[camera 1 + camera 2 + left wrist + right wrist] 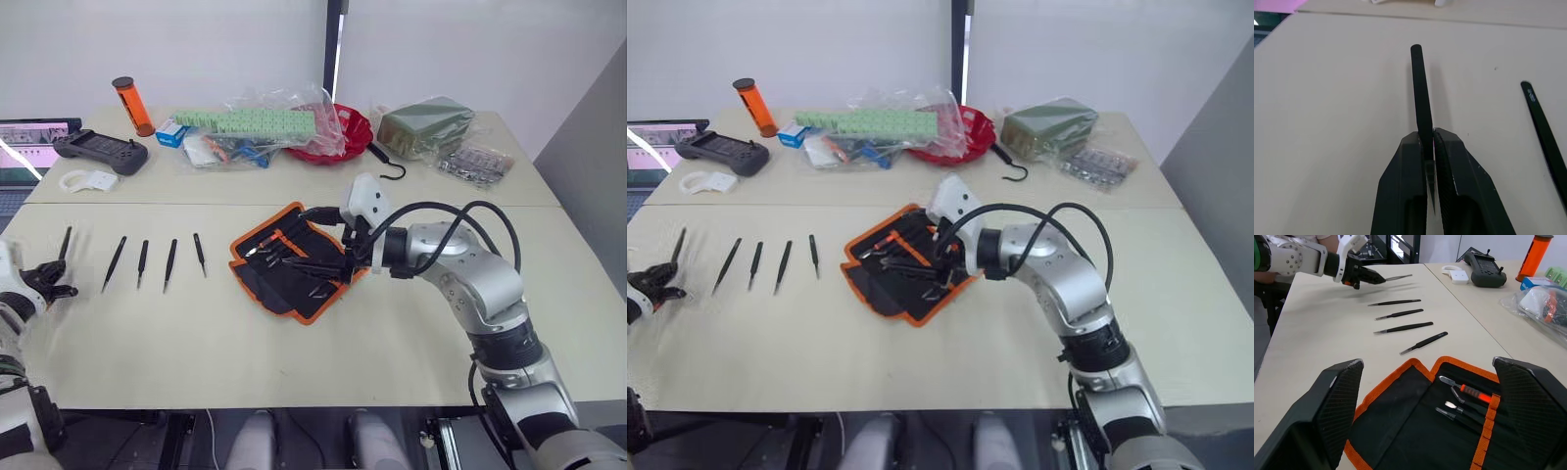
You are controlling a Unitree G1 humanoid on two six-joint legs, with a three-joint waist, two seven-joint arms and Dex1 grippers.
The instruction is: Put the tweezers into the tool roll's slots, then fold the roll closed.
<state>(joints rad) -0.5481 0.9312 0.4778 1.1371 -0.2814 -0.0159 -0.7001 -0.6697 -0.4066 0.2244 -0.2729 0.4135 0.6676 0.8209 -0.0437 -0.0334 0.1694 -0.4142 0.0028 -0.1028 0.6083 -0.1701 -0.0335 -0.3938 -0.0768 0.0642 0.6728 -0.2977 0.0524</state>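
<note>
1. The left end effector (pixel 1429 161) pinches one pair of tweezers (pixel 1421 93) above the bench (pixel 294 362).
2. Four tweezers (pixel 157 260) lie beside the open tool roll (pixel 290 262).
3. The right end effector (pixel 1430 421), fingers spread, hovers over the roll.

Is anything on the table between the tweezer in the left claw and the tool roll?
Yes. Four loose tweezers lie in a row on the table between the left claw, shut on the fifth tweezer, and the open tool roll.
</note>
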